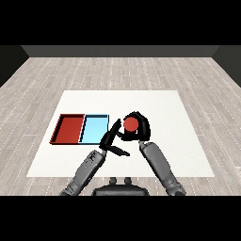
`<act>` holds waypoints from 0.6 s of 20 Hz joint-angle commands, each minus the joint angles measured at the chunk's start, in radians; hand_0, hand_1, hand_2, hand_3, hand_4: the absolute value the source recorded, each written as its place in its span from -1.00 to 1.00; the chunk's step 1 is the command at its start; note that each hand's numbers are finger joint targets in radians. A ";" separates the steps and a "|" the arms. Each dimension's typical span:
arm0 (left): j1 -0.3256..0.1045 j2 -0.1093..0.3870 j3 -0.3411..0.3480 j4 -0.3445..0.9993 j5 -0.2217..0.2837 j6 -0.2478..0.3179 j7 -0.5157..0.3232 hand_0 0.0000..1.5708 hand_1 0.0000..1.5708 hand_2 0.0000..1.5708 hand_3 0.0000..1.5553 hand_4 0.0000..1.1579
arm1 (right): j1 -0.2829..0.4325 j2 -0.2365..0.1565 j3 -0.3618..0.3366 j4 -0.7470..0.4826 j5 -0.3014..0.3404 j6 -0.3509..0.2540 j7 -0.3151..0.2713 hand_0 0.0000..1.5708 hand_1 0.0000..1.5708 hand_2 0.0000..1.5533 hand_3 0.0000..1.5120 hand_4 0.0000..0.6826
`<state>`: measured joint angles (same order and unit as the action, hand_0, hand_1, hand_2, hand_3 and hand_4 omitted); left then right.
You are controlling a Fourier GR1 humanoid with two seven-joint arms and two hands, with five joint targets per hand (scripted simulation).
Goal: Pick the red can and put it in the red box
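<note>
Red can (130, 124) sits in your right hand (140, 127), whose black fingers curl around its sides so that only the round red top shows. That puts the can at about the centre of the tabletop (155, 101), and just off the right end of the light blue tray (94, 129). You cannot tell from this view whether the can rests on the surface or is already raised.

Your left hand (111, 139) is released, its fingers straight and spread. It lies just at the eight o'clock side of the can, with the fingertips reaching up close to the right hand, and it holds nothing.

The red tray (69, 129) lies at nine o'clock from the can, touching the far side of the blue tray, so the blue tray stands between the can and its goal. To do this step well, you should bring the can up high enough that its base passes over both tray walls before you travel to nine o'clock. Draw the left hand back toward seven o'clock first, since it sits near that path. Keep the can upright, and uncurl the fingers only when it is over the red floor.
</note>
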<state>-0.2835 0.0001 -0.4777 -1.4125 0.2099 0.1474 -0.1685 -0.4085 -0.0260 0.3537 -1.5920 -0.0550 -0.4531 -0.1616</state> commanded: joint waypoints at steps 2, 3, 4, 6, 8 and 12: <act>-0.065 0.000 -0.020 0.060 0.051 0.015 -0.001 -1.00 -1.00 -1.00 -1.00 -1.00 | 0.056 0.025 0.059 -0.008 0.039 -0.034 -0.044 1.00 1.00 0.90 0.86 0.86; -0.041 0.000 -0.047 0.015 0.042 0.044 0.022 -1.00 -1.00 -1.00 -1.00 -1.00 | 0.058 0.025 0.059 -0.086 0.061 -0.010 0.033 1.00 1.00 0.90 0.87 0.86; -0.020 0.000 -0.017 0.031 0.036 0.005 0.007 -1.00 -1.00 -1.00 -1.00 -1.00 | -0.061 0.025 0.042 0.027 0.002 -0.023 0.009 1.00 1.00 0.91 0.87 0.89; -0.016 0.000 -0.007 0.013 0.019 0.000 0.024 -1.00 -1.00 -1.00 -1.00 -1.00 | 0.021 0.026 0.091 -0.023 -0.004 -0.062 -0.036 1.00 1.00 0.90 0.87 0.84; -0.043 0.000 -0.029 0.105 0.054 0.007 -0.053 -1.00 -1.00 -1.00 -1.00 -1.00 | -0.055 0.026 0.124 0.030 -0.007 -0.123 -0.024 1.00 1.00 0.91 0.86 0.83; -0.083 0.000 -0.083 0.091 0.089 0.035 -0.076 -1.00 -1.00 -1.00 -1.00 -1.00 | -0.031 0.026 0.087 -0.020 0.023 -0.066 0.021 1.00 1.00 0.90 0.86 0.92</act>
<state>-0.3556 0.0066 -0.5185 -1.3275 0.2812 0.1766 -0.2176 -0.4616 -0.0065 0.4432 -1.5807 -0.0474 -0.5333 -0.1570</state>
